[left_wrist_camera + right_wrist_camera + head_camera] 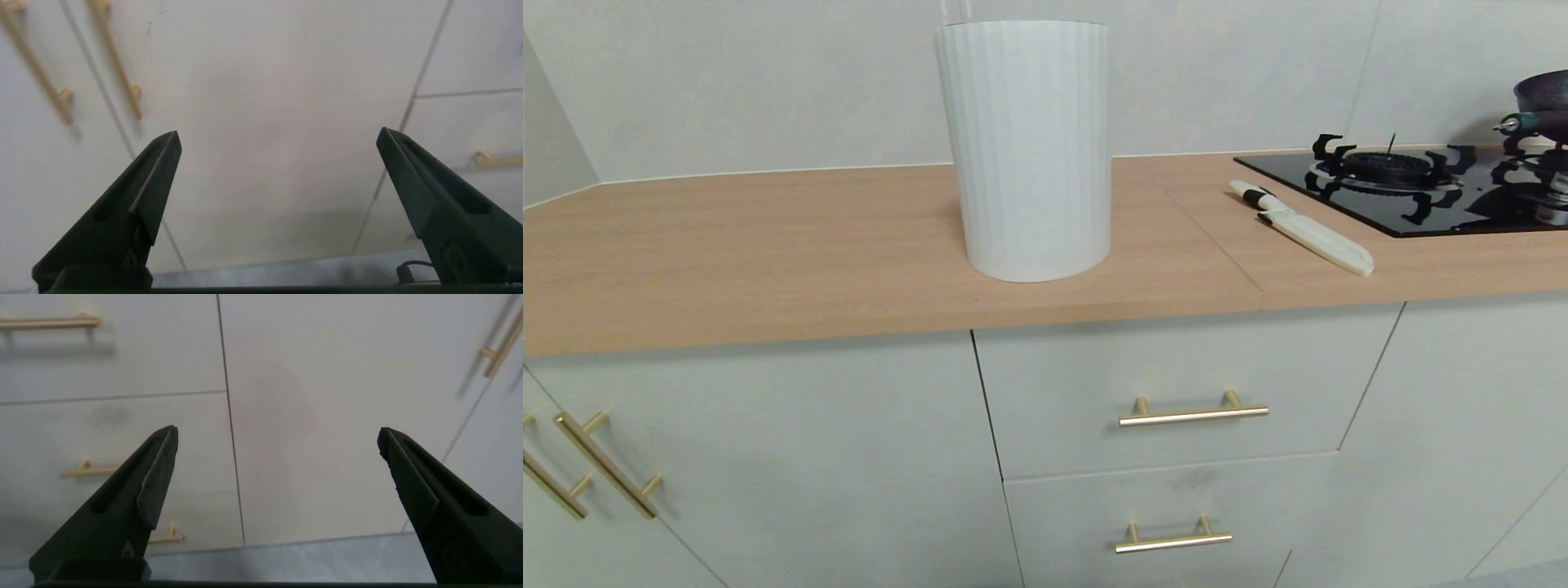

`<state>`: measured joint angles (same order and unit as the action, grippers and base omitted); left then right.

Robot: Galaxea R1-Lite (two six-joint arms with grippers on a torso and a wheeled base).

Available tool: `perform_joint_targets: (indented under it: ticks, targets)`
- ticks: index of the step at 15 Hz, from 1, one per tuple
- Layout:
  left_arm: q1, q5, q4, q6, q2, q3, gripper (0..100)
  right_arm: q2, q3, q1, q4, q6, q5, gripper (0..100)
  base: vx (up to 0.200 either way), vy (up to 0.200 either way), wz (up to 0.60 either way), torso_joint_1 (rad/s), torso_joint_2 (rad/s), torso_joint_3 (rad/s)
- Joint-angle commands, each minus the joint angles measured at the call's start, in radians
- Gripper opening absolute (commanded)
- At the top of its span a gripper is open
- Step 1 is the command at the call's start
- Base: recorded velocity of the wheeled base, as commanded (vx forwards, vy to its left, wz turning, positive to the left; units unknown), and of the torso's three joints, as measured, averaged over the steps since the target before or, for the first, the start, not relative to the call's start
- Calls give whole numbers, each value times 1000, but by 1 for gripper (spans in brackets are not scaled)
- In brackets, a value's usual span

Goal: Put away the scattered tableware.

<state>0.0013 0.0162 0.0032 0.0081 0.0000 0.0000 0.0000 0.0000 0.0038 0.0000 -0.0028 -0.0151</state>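
A tall white ribbed container (1031, 147) stands upright on the wooden countertop (768, 245). To its right a white knife (1303, 226) with a black-banded handle lies flat on the counter, close to the hob. My left gripper (278, 143) is open with nothing between its fingers and faces the pale cabinet fronts below the counter. My right gripper (278, 437) is also open and holds nothing, facing the drawer fronts.
A black glass gas hob (1421, 188) with burner grates sits at the counter's right, a dark pan (1543, 98) on its far burner. Below are three drawers with gold bar handles (1192, 412) and cabinet doors with gold handles (605, 465). A tiled wall is behind.
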Motion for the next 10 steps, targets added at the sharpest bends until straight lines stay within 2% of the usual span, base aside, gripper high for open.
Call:
perform_joint_targets:
  ticks: [1, 10]
  targets:
    - [0, 1, 0, 0, 0, 0, 100, 2, 0, 1, 0, 0, 0, 100, 0, 0, 0, 0, 0, 0]
    - [0, -1, 0, 0, 0, 0, 100, 2, 0, 1, 0, 0, 1, 100, 0, 0, 0, 0, 0, 0]
